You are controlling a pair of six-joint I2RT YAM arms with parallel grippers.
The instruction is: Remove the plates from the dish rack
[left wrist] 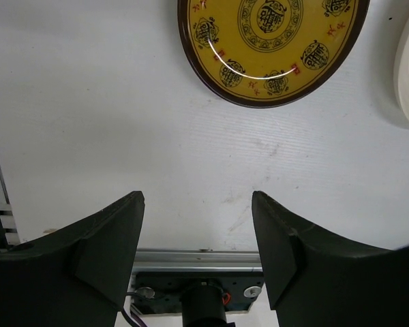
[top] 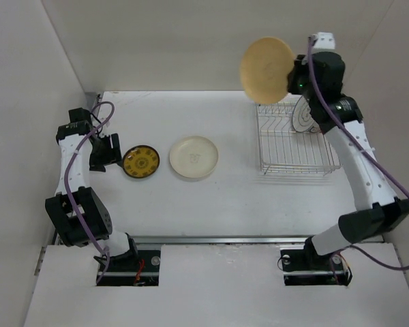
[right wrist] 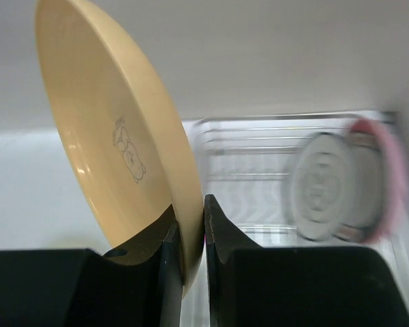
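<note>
Two plates already lie flat on the table (top: 225, 204), well to the left of the dish rack (top: 296, 146). The yellow-and-black plate (top: 140, 162) is farthest from the rack, and the cream plate (top: 193, 157) sits between it and the rack. The left gripper (top: 103, 151) hangs just beside the yellow-and-black plate, on the side away from the rack, jaws apart and holding nothing.

A third, the tan plate (top: 267, 68), is out of the slots and held on edge in the air above the rack's far left corner. The right gripper (right wrist: 191, 221) is clamped on its right rim.

At the rack's far end at least two plates stand upright, a white dark-ringed plate (right wrist: 324, 194) and a pink plate (right wrist: 388, 177) behind it. Blur in the right wrist view and the arm across the top view hide whether more are there.

On this count the unloading looks roughly half done: the tan plate is not yet set down beside the others, and the standing plates await their turn.
</note>
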